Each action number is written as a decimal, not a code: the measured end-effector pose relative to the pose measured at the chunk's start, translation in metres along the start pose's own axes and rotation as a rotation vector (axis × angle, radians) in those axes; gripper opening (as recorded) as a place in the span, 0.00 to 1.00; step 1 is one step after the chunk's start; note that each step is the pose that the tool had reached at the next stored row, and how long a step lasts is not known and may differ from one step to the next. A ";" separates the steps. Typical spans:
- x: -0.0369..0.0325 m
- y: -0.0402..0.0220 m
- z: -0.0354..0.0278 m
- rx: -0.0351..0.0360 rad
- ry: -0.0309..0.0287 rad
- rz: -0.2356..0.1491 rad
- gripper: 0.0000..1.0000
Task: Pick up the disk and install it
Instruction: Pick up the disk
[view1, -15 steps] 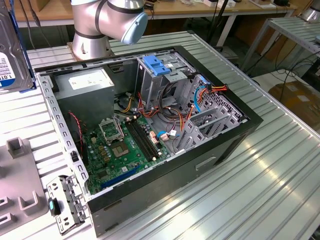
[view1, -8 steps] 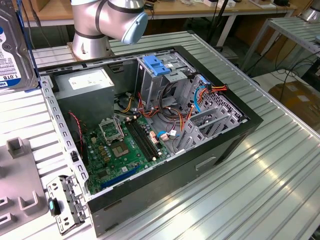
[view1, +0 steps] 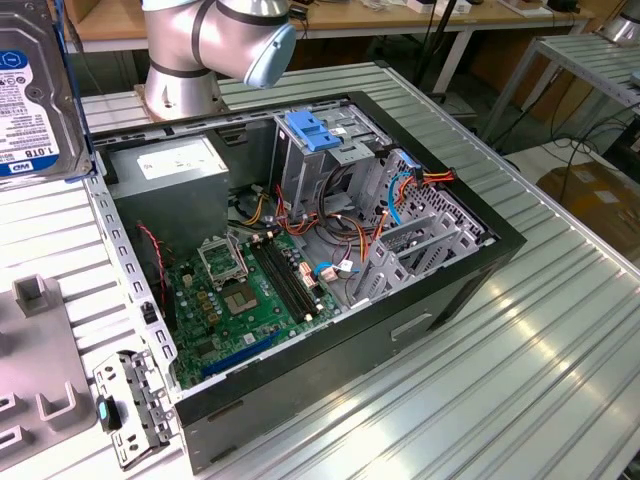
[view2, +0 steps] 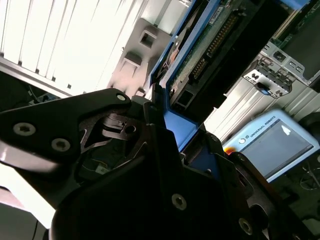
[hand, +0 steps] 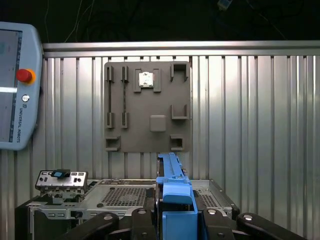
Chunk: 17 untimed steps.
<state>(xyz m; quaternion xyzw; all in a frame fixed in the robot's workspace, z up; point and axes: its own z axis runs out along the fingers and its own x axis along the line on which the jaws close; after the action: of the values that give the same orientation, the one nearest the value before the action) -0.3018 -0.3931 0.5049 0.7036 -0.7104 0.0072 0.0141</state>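
Jaws clamp one disk (view1: 32, 95) by its blue rails, held clear of one open computer case (view1: 300, 400).

In the exterior view the disk (view1: 30, 90) is cut off by the picture's left and top edges, and the arm (view1: 215, 40) by the top edge. In the second wrist view the gripper (view2: 177, 132) covers the disk's near end. The pendant (hand: 14, 85) runs off the first wrist view's edge.
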 end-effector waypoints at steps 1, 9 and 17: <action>0.0000 -0.0017 0.0000 0.0000 -0.0001 0.000 0.37; 0.0017 -0.0156 0.0000 0.0001 -0.0001 0.000 0.37; 0.0088 -0.0255 0.0001 0.0001 -0.0001 0.000 0.37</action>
<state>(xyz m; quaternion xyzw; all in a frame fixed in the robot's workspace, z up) -0.2764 -0.4022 0.5049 0.7035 -0.7105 0.0073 0.0141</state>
